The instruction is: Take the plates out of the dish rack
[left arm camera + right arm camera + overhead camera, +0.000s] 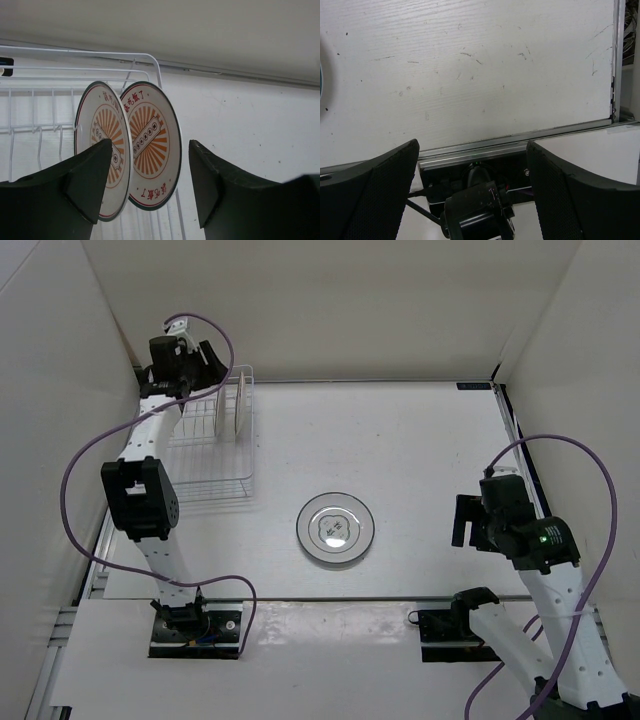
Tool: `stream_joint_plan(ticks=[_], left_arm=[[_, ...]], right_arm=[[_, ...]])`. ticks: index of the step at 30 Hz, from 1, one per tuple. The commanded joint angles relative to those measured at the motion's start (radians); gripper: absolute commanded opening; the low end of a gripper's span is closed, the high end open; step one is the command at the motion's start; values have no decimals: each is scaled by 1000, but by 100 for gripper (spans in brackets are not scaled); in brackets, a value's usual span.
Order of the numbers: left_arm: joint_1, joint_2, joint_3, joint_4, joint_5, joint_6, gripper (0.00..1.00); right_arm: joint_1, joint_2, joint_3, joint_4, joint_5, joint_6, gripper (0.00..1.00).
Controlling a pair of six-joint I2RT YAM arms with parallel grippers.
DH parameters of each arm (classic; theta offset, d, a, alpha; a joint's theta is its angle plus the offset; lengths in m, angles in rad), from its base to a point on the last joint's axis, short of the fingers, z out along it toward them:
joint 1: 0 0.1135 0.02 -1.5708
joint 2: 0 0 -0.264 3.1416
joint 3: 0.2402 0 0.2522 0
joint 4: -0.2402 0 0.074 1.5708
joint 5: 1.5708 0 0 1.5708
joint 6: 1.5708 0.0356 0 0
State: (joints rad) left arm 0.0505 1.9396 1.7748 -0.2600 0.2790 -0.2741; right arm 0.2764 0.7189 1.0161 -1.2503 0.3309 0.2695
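The white wire dish rack [215,485] stands at the back left. Two orange-patterned plates [228,415] [241,405] stand upright in it, side by side. In the left wrist view they are the left plate [102,130] and the right plate [150,140], with rack wires [50,90] behind. My left gripper [222,375] [150,170] is open. The right plate shows between its fingers with a gap on each side, and the left finger overlaps the left plate. A white plate with a grey ring [337,528] lies flat mid-table. My right gripper [465,520] [472,150] is open and holds nothing.
White walls close in the table on the left, back and right; the rack sits tight in the left back corner. A metal rail [520,137] runs along the near table edge under the right gripper. A purple cable [80,455] loops beside the left arm.
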Motion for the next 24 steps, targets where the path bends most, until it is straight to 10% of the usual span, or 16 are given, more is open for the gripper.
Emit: stream_joint_plan(ticks=[1, 24], left_arm=[[-4, -24, -30, -8, -3, 30, 71], [-24, 47, -32, -91, 20, 161, 20]], right_arm=[[1, 5, -1, 22, 10, 5, 89], [1, 25, -1, 22, 0, -1, 89]])
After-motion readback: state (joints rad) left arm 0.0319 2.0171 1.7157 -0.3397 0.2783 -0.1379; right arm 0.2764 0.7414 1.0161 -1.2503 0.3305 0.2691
